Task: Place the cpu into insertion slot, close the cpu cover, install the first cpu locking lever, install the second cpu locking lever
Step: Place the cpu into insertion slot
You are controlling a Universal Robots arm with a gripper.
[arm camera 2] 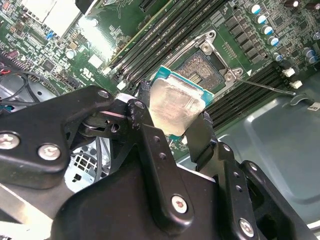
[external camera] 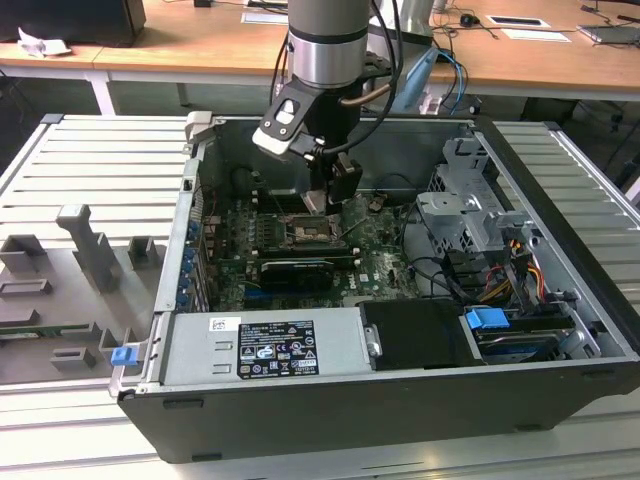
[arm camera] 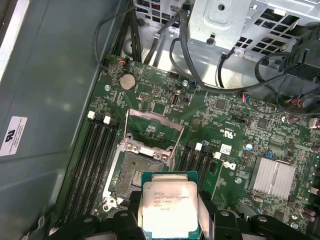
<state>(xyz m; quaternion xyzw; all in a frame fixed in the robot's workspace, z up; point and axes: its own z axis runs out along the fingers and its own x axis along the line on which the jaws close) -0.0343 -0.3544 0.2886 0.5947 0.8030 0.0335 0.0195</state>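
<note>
Bench: grey ribbed metal bench (external camera: pixel 90 160) with an open computer case (external camera: pixel 400 425) lying on it.
Front of case: labelled power supply (external camera: pixel 265 345); a blue tab (external camera: pixel 487 322) sits toward the exterior view's right.
Board: green motherboard (arm camera: pixel 220 115), a long black card (external camera: pixel 295 270) across it, memory slots (arm camera: pixel 92 155) just beside the socket.
Insertion slot: the insertion slot (arm camera: pixel 131 172) has its dark centre exposed.
Cpu cover: the cpu cover (arm camera: pixel 152 129) is swung up and open at the slot's edge away from the chip.
Lever: a thin metal lever (arm camera 2: pixel 265 86) sticks out sideways from the slot.
Jaws: closed on the chip's two opposite edges, with a black finger (arm camera 2: pixel 202 135) on each side.
Cpu: the cpu (arm camera: pixel 170 210), silvery top up, is held over the slot's near rim and is not seated.
Background: wooden desks (external camera: pixel 200 45) behind the arm (external camera: pixel 325 40).
</note>
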